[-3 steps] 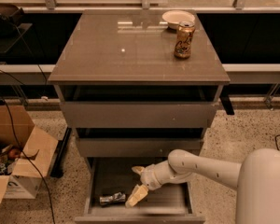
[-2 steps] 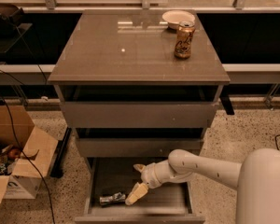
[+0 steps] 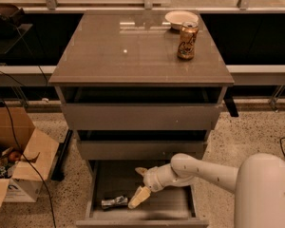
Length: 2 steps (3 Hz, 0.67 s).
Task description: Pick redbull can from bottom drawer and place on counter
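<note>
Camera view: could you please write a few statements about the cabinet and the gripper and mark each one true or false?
1. The redbull can lies in the bottom drawer. True.
2. The gripper holds the redbull can. False: it is open, low in the drawer, just right of the can.
3. An orange-gold can stands on the counter. True.
4. The bottom drawer is shut. False: it is pulled open.

Barely any shift of end effector point(image 3: 139, 185) beside redbull can point(image 3: 114, 202) in bottom drawer point(image 3: 111, 177).

Gripper point(image 3: 140, 185) in bottom drawer point(image 3: 173, 206), just right of redbull can point(image 3: 114, 202).
</note>
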Tool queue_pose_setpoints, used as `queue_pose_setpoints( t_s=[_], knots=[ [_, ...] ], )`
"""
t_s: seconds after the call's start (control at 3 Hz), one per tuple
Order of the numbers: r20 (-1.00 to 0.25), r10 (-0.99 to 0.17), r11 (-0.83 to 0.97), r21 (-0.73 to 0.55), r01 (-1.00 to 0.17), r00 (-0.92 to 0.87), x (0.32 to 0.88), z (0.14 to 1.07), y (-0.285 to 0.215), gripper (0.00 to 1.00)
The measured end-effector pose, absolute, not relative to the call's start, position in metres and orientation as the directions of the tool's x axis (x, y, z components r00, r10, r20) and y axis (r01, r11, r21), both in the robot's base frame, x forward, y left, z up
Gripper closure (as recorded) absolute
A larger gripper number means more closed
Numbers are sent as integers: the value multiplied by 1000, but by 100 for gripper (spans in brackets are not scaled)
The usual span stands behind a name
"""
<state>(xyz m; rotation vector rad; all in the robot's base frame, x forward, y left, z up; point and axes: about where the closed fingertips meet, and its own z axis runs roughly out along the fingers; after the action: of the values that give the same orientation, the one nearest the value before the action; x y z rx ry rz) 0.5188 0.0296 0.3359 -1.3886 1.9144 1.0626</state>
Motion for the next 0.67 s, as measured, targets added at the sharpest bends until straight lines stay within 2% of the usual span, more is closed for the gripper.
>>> queue_pose_setpoints(
  t_s=[0.67],
  knots=[
    [-805, -543, 172, 172, -970, -239, 541, 270, 58, 0]
  ],
)
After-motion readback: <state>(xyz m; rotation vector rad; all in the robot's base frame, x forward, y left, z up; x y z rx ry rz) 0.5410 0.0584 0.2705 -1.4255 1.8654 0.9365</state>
